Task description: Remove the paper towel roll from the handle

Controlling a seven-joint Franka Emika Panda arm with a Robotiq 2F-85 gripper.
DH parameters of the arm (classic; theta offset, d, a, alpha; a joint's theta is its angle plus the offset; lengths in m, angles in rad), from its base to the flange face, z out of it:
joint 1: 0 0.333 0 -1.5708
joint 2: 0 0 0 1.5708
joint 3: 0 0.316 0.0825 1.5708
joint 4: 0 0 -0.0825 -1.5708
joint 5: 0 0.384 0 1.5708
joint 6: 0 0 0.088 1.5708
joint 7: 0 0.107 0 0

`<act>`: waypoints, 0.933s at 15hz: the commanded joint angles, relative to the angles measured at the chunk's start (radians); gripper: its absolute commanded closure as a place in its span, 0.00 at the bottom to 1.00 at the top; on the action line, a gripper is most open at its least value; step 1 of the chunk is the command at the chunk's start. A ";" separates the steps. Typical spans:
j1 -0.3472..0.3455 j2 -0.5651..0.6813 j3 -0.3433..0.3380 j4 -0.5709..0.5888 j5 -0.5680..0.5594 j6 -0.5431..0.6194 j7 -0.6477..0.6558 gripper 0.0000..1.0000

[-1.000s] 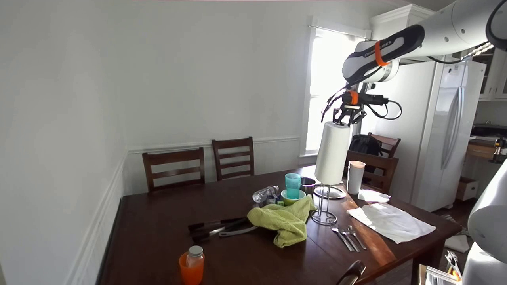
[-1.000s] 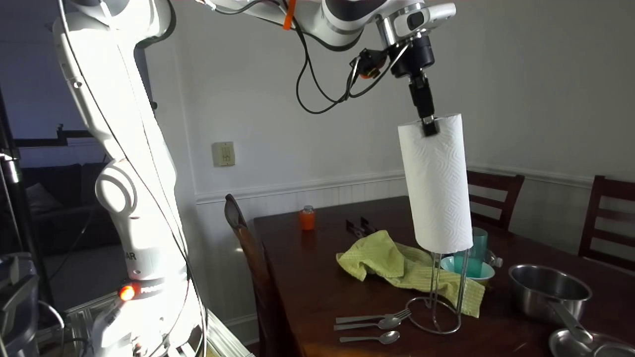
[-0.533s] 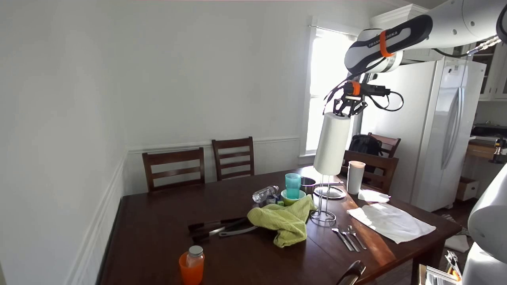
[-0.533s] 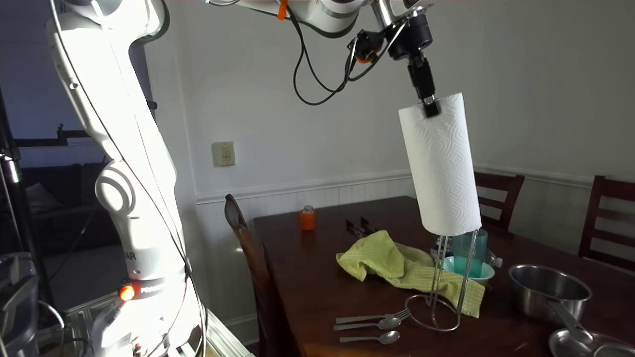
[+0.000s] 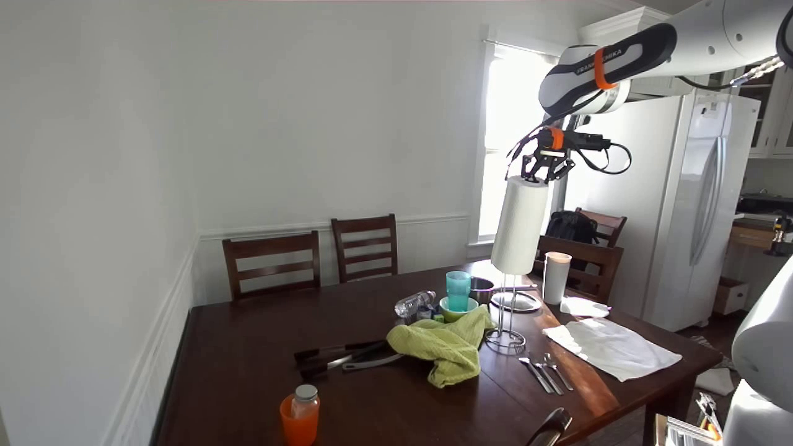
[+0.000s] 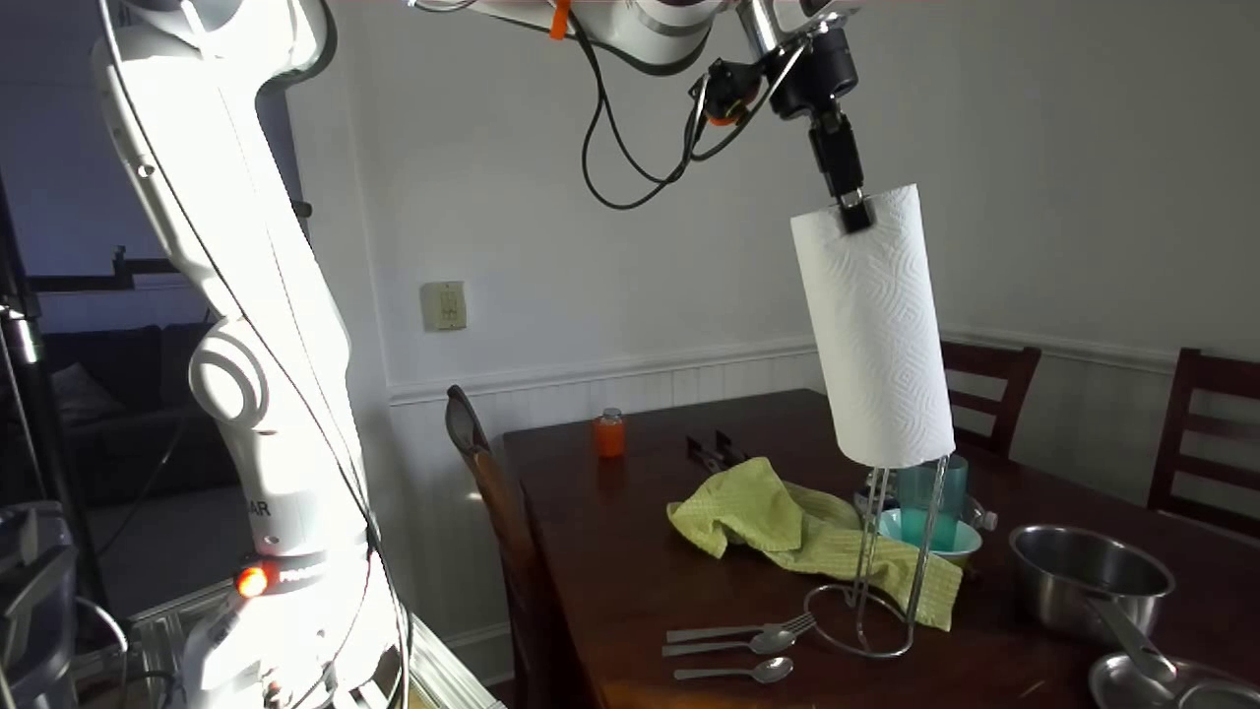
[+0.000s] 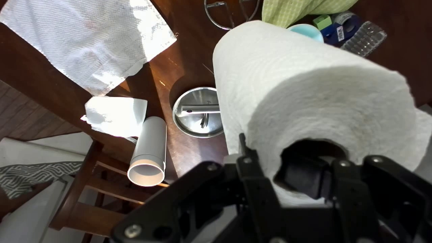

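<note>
Paper towel roll (image 6: pixel 876 340) hangs from downturned end effector (image 5: pixel 538 179).

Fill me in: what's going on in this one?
The job is to take a paper towel roll off a wire holder. The hand of a Franka arm pinches the roll's wall at the top, one finger in the core, the other outside. The roll leans, high above the holder's foot, with bare wire beneath. Whether it has come fully free is hidden.
</note>
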 commanded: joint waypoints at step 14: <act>0.005 -0.001 0.011 0.130 -0.004 -0.109 0.006 0.95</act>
